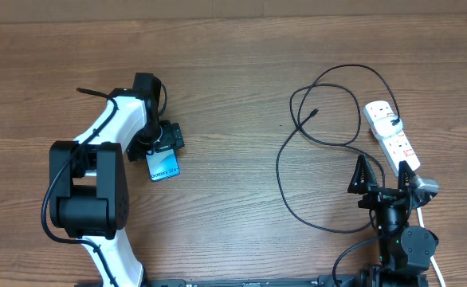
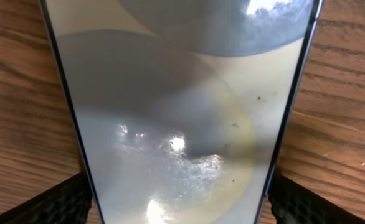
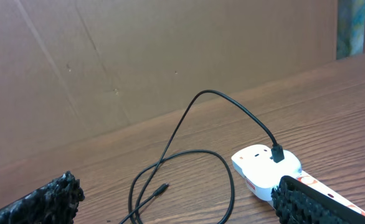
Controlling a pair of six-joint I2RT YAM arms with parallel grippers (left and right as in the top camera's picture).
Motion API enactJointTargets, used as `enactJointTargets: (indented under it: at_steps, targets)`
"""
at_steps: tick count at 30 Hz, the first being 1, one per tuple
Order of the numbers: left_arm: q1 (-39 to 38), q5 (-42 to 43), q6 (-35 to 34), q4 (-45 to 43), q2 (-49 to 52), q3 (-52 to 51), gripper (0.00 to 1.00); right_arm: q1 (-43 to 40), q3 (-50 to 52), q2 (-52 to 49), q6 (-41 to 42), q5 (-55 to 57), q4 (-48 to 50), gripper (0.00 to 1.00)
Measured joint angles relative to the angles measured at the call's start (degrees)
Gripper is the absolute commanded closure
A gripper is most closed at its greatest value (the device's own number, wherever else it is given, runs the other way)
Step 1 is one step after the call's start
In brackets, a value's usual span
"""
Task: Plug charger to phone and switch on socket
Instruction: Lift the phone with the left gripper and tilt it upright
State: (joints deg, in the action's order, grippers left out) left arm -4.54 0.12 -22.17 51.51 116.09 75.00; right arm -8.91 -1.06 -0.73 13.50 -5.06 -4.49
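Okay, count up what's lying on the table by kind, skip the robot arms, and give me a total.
Phone: 1
Black charger cable: 1
White power strip: 1
Total: 3

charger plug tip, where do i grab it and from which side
Grip the charger just behind its small plug tip, from above, pinching across the cable. It lies flat on the table, apart from the power strip, so a top-down pinch probably leaves the tip free.
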Motion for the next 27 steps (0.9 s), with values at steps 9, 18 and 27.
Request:
enactJointTargets:
  at_steps: [9,18,27]
  targets:
    - [-0.24,0.13,-1.70,0.09,0.00,0.00,0.12,0.00,0.00,0.00,-0.02,0.00,-0.02,0.00]
    - [-0.90,-0.37,-2.34,-0.07,0.00,0.00,0.28,0.00,0.00,0.00,0.02,0.02,0.00,0.00]
    - [-0.90,0.15,-2.08,2.16,0.52,1.14,0.40,0.00,0.00,0.00,0.00,0.02,0.02,0.00]
